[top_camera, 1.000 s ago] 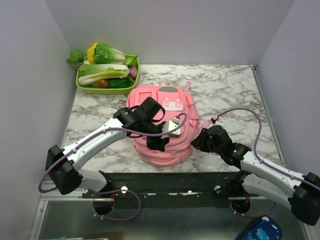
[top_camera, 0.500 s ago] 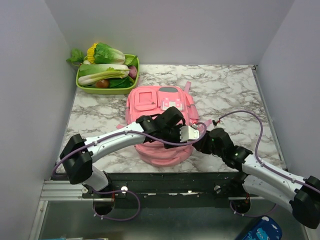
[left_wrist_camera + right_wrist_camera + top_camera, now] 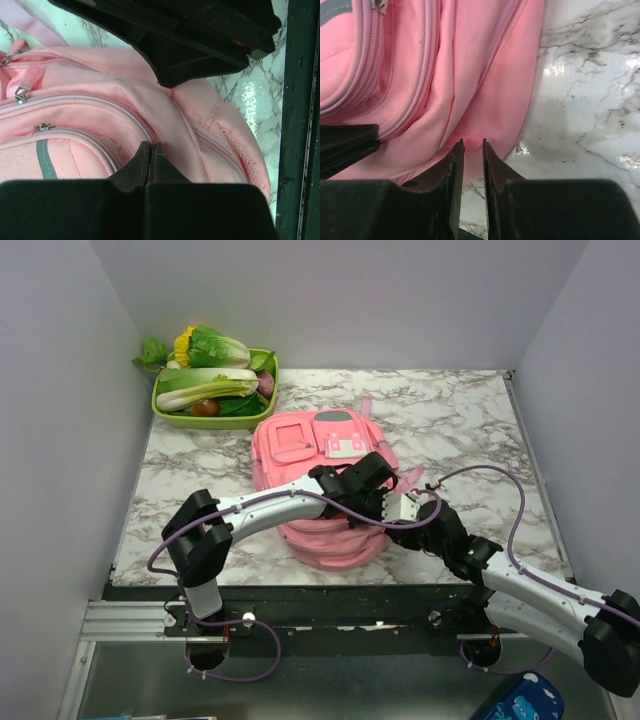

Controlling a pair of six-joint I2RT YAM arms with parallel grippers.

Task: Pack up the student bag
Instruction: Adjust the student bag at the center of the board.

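Observation:
The student bag [image 3: 300, 445], a large soft pink backpack with a grey-and-white patch, lies on the marble table [image 3: 460, 420]. My left arm reaches across it to its near right side. In the left wrist view the left gripper [image 3: 150, 145] is shut, its tips pressed into the bag's [image 3: 100, 110] fabric beside a zip seam. Whether any cloth is pinched cannot be told. My right gripper [image 3: 473, 143] is at the bag's [image 3: 470, 60] lower right edge. Its jaws stand a narrow gap apart, with a small pink fold of fabric right at the tips.
A green tray [image 3: 166, 411] of vegetables stands at the back left corner. Grey walls close in on both sides. The dark rail [image 3: 330, 595] runs along the table's near edge. A blue object [image 3: 520, 700] lies below the table at the bottom right.
My left arm swung right across the bag and its gripper went from open to shut. My right gripper stayed at the bag's edge and its jaws narrowed.

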